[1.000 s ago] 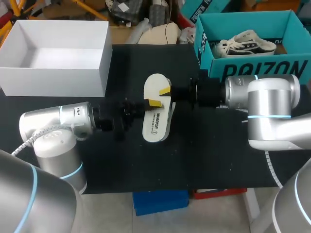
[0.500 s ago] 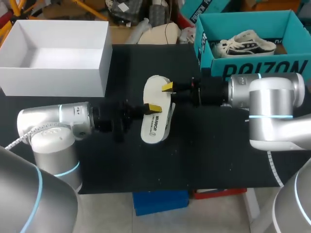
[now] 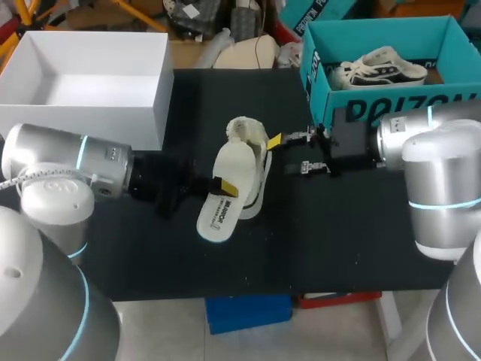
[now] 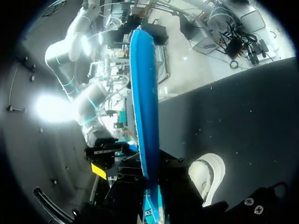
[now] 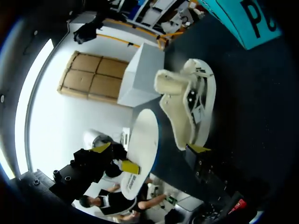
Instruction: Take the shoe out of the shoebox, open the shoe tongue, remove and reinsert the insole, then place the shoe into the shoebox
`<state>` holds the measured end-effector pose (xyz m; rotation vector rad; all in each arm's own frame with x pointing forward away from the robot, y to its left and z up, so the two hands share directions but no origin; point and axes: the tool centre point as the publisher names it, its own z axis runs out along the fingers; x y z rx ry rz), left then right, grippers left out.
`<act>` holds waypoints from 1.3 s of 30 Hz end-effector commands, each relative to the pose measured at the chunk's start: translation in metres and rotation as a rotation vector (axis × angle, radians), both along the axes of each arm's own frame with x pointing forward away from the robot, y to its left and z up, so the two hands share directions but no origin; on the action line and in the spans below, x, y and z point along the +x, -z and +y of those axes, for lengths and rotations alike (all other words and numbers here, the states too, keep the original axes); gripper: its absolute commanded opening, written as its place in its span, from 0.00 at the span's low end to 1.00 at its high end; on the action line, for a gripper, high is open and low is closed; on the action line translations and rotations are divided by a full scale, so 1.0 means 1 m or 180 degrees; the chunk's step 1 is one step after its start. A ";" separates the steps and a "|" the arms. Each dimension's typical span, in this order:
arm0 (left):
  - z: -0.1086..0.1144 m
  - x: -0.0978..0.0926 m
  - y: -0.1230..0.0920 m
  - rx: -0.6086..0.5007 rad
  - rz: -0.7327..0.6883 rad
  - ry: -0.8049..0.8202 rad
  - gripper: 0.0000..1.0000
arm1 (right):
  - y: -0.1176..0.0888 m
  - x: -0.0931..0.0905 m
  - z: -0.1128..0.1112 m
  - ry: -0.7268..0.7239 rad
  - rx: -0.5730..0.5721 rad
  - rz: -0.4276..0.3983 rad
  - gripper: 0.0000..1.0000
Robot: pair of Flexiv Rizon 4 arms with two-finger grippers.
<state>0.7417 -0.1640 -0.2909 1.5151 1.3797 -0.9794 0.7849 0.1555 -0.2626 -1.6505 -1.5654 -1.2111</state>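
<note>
table: matt finish | insole: smooth, matt | shoe: cloth upper, rubber sole

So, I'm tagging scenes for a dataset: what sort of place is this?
Probably a robotics lab bench: left arm and right arm over a black table, handling a shoe and its insole.

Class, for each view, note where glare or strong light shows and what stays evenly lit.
Head view: even light, only soft highlights on the left arm. Left wrist view: a white flare blooms beside the insole, washing out what lies behind. Right wrist view: the shoe is evenly lit, no glare on it.
</note>
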 end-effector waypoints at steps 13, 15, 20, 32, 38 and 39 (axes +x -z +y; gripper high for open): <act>0.009 0.002 -0.009 0.0450 0.0032 0.0078 0.00 | -0.013 -0.008 -0.012 0.0044 -0.0329 0.0073 1.00; 0.015 -0.002 -0.006 0.0500 0.0120 0.0126 0.00 | -0.012 -0.007 -0.014 -0.0002 -0.0411 0.0064 1.00; 0.030 -0.014 0.008 0.0756 0.0624 0.0263 0.00 | -0.014 -0.008 -0.024 -0.0193 -0.0693 -0.0133 1.00; 0.022 -0.028 0.016 0.0844 0.0996 0.0494 0.00 | -0.027 -0.032 -0.042 -0.0363 -0.1031 -0.0502 1.00; 0.018 -0.031 0.018 0.0990 0.1035 0.0601 0.00 | -0.030 -0.045 -0.051 -0.0321 -0.1178 -0.0591 1.00; 0.018 -0.031 0.018 0.0998 0.1031 0.0613 0.00 | -0.030 -0.045 -0.051 -0.0321 -0.1178 -0.0591 1.00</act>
